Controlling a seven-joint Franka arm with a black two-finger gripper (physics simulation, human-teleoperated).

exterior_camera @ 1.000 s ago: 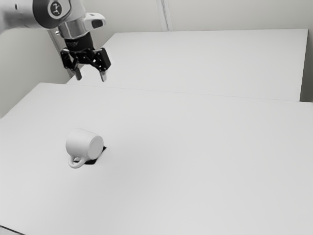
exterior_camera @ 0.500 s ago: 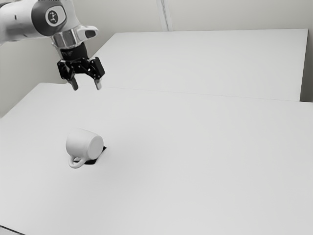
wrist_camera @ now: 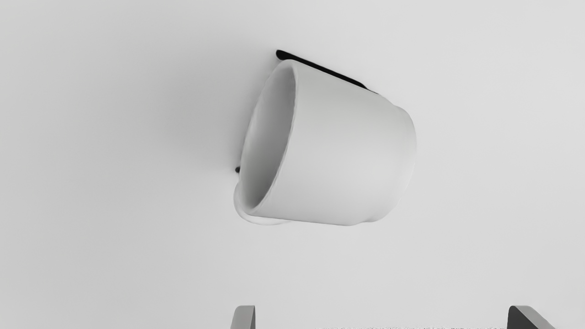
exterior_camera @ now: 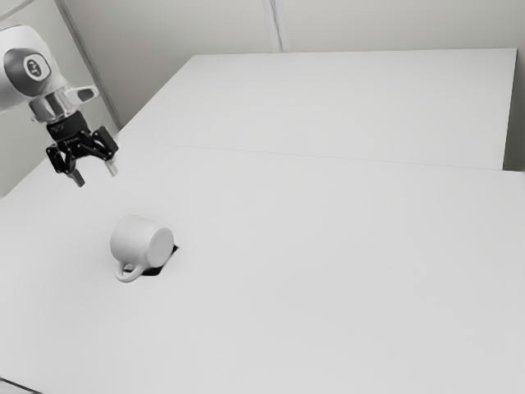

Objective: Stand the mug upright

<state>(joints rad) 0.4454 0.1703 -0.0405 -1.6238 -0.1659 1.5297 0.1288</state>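
My gripper (exterior_camera: 96, 176) hangs in the air above the table, up and to the exterior view's left of the mug, with its two fingers spread wide and nothing between them. The white mug (exterior_camera: 138, 242) lies on its side, its base facing the exterior view's right and its handle low toward the camera. In the wrist view the mug (wrist_camera: 340, 155) shows its open mouth and part of its handle, apart from the gripper (wrist_camera: 381, 317). A flat black piece (wrist_camera: 327, 71) lies partly hidden under the mug.
The white table (exterior_camera: 328, 271) stretches around the mug on all sides. Behind it stands another white surface (exterior_camera: 344, 107), with pale walls beyond. A thin dark line (exterior_camera: 20, 385) crosses the exterior view's lower left corner.
My gripper has moved toward the exterior view's left and lower, its fingers staying apart. The mug has stayed where it was.
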